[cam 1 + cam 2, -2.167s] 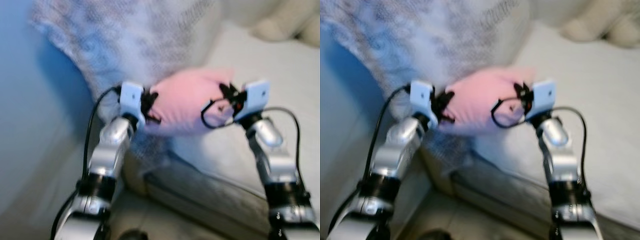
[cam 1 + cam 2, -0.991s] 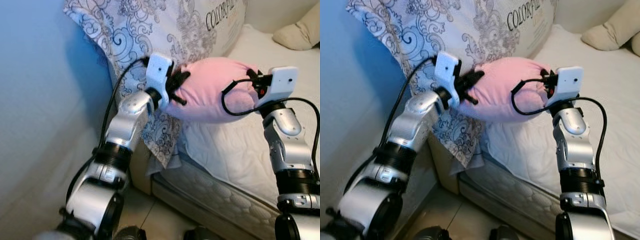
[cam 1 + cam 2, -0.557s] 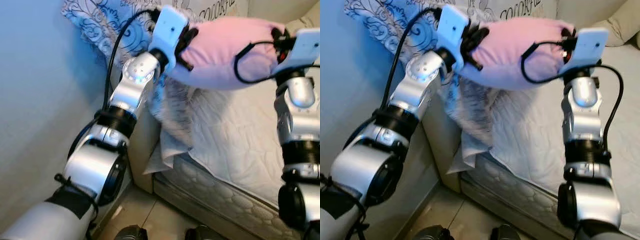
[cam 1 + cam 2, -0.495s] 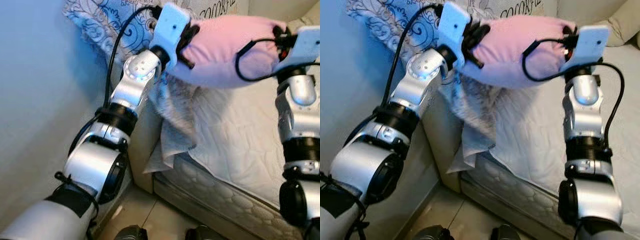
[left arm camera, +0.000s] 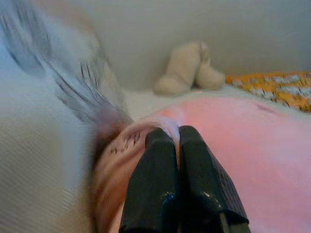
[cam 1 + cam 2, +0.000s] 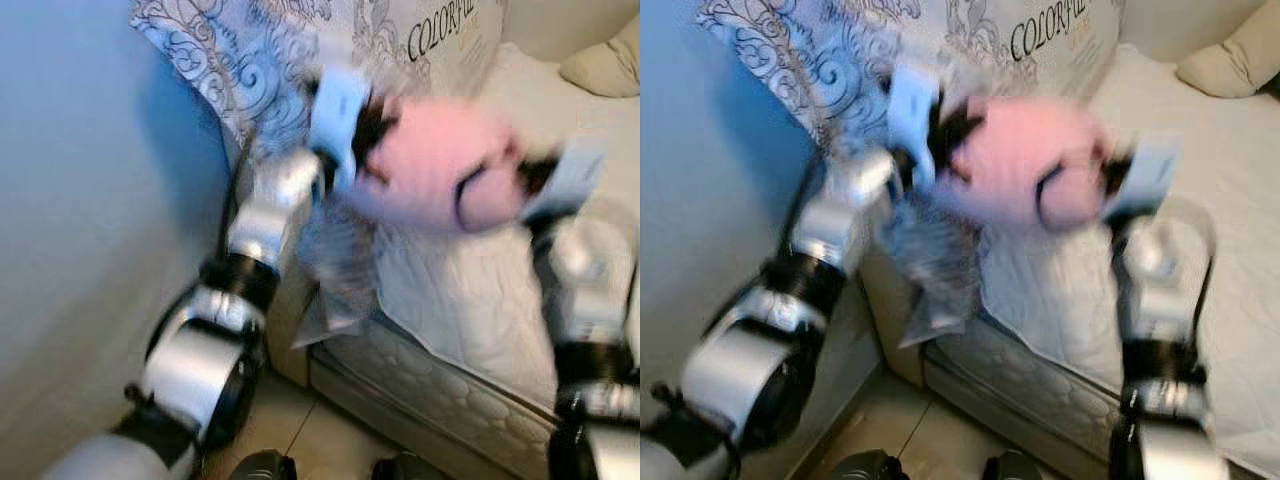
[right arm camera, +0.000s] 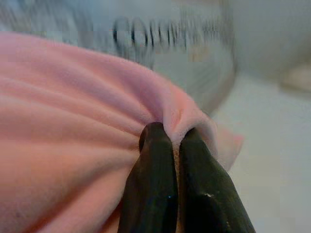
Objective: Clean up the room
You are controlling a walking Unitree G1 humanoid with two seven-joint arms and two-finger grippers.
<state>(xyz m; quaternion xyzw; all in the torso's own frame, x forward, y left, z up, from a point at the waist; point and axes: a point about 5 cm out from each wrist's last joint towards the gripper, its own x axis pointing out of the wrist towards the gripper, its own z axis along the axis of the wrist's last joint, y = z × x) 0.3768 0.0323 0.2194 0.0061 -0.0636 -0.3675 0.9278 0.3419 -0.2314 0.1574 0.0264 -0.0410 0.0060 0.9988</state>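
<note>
Pink pillow (image 6: pixel 430 165) hangs in the air between both arms, over the near edge of the bed (image 6: pixel 470 300), with a large patterned pillow (image 6: pixel 940 50) standing behind it at about 11 o'clock. The head views are smeared by motion, so outlines are soft. The left gripper (image 5: pixel 177 141) has its fingers closed tight on a pinch of the pillow's end seam; the right gripper (image 7: pixel 167 138) is likewise clamped on a fold of fleece at the opposite end. In the left wrist view a cream plush toy (image 5: pixel 187 68) sits by the far wall at 12 o'clock.

The pillow looks light, soft and yielding, its fleecy cover bunching wherever it is pinched. Such fabric should not slip readily, but a small pinch could pull free; holding both ends, as now, seems the sound way to carry it
</note>
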